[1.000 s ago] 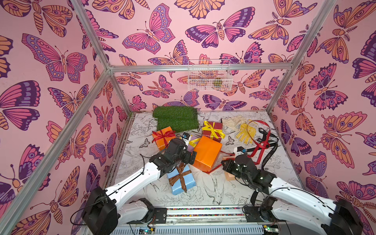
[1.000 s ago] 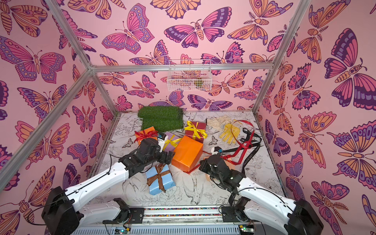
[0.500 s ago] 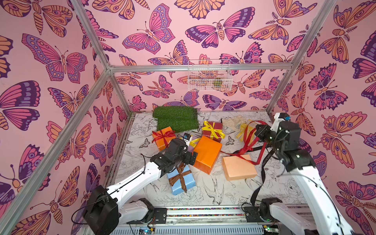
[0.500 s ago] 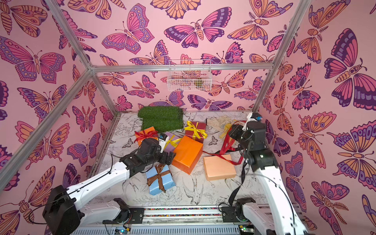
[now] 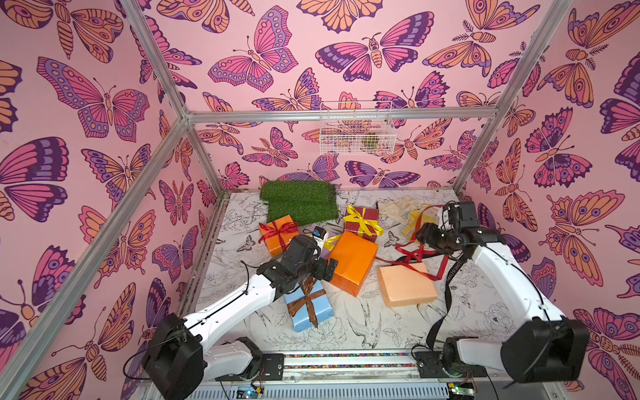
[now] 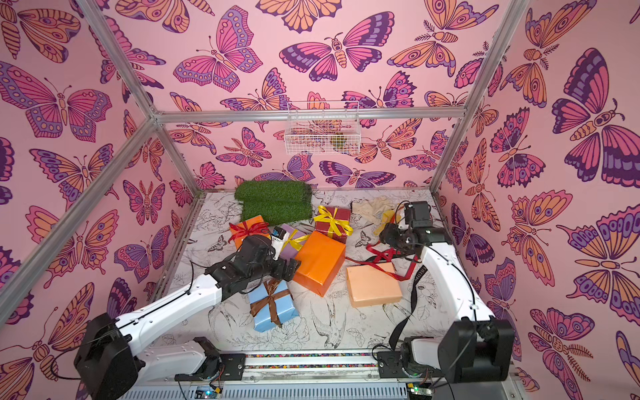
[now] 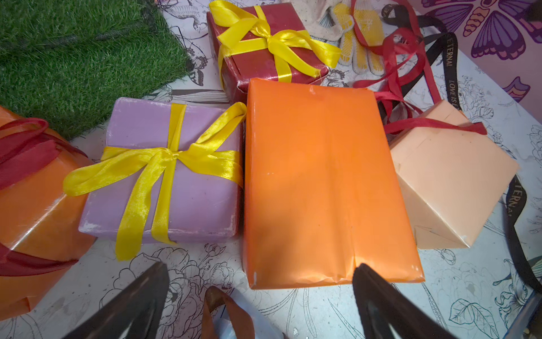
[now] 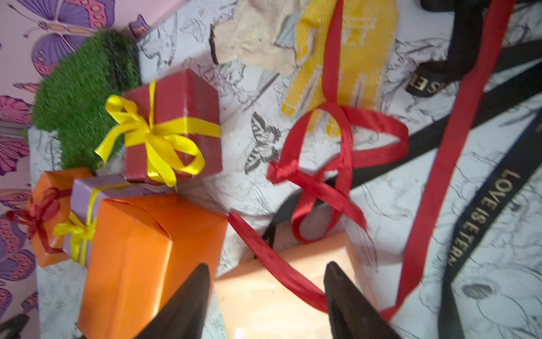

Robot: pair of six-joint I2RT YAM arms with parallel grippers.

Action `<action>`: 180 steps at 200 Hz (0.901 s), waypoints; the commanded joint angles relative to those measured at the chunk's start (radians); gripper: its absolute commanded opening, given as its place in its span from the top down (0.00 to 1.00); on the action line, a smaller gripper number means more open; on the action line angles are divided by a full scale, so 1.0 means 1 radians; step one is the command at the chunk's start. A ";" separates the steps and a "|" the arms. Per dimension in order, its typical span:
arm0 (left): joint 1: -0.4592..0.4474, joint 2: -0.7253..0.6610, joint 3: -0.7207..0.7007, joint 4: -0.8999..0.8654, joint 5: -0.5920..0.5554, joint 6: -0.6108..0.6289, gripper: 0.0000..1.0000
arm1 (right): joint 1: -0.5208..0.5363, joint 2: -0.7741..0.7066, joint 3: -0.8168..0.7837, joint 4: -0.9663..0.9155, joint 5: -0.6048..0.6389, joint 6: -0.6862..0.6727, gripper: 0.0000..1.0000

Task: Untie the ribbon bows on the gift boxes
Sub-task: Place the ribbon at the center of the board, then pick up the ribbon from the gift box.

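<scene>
Large orange box [image 5: 353,261]: centre of a top view, bare of ribbon and just beside the lilac box. A sideways sweep by either arm could push it onto tied bows.
Peach box [image 5: 407,285]: right of centre, bare. The loose red ribbon [image 8: 337,146] lies across its upper corner, so dragging that ribbon may slide or tip the box.
Pale blue box [image 5: 310,308]: lower centre. Its brown bow [image 5: 308,298] is tied and partly hidden under the left arm.
Left gripper [image 7: 261,265]: fingers spread wide and empty, above the blue box's far end. Lowered carelessly, it could flatten the loops instead of catching a tail.
Right gripper [image 8: 267,264]: right of frame, fingers apart, apparently pinching nothing. Red ribbon runs between them in the wrist view, so closing could catch it again.
Lilac box [image 7: 176,176]: yellow bow [image 7: 173,154] tied. Pulling a loop rather than a tail would tighten the knot.
Dark red box [image 7: 264,64]: upper centre, bow tied.
Small orange box [image 5: 277,233]: upper left of the cluster, red bow tied.
Black ribbon [image 5: 448,287]: lying on the table beneath the right arm, running to lower right. It could snag and drag things as the arm moves.
</scene>
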 commanded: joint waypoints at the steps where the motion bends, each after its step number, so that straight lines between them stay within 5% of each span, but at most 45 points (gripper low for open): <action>1: 0.005 0.024 0.020 0.011 0.023 0.009 0.01 | 0.005 -0.020 -0.100 -0.051 0.154 -0.027 0.29; 51: 0.006 0.082 0.031 0.014 0.034 0.024 0.01 | -0.011 -0.147 -0.208 -0.048 0.198 0.080 0.31; 125: 0.007 0.083 0.023 0.019 0.032 0.040 0.01 | -0.271 -0.242 -0.488 0.240 -0.187 0.377 0.38; 180: 0.007 0.066 0.014 0.021 0.016 0.047 0.01 | -0.313 -0.251 -0.575 0.349 -0.217 0.472 0.42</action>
